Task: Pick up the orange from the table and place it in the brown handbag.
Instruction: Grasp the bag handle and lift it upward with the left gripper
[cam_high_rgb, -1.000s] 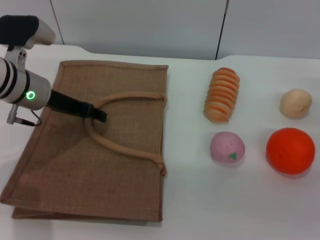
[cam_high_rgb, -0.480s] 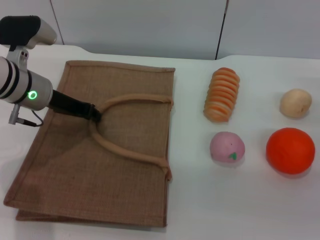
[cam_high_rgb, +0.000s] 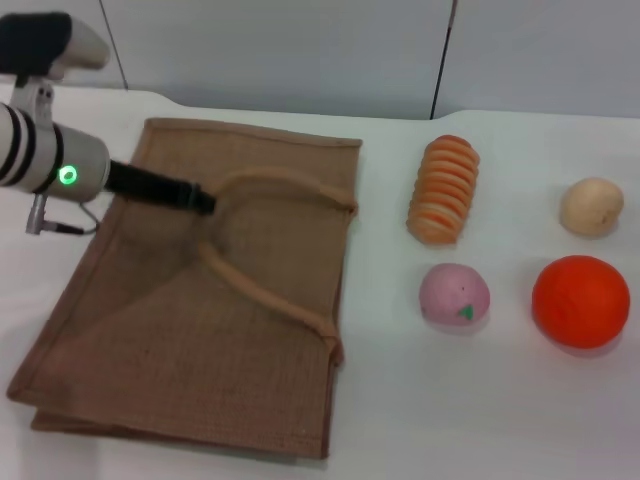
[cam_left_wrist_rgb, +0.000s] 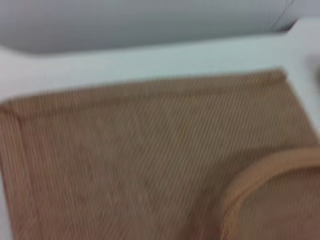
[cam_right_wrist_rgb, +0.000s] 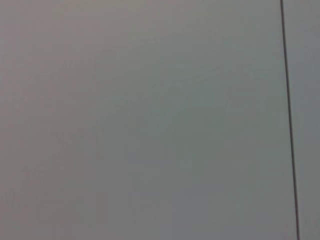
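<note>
The left pincer sits over the brown handbag, its dark tip at the bend of the handle, pinching it; that handle is lifted off the cloth and the bag's top layer lies flat beneath it. Both ends of the handle run toward the bag's right edge. The bag lies on the left part of the white desk. Well apart, at the right near side, rests the orange. Just left of it is a pink round fruit; farther back lie a ridged orange-and-cream piece and a pale tan fruit. The right pincer is out of sight.
</note>
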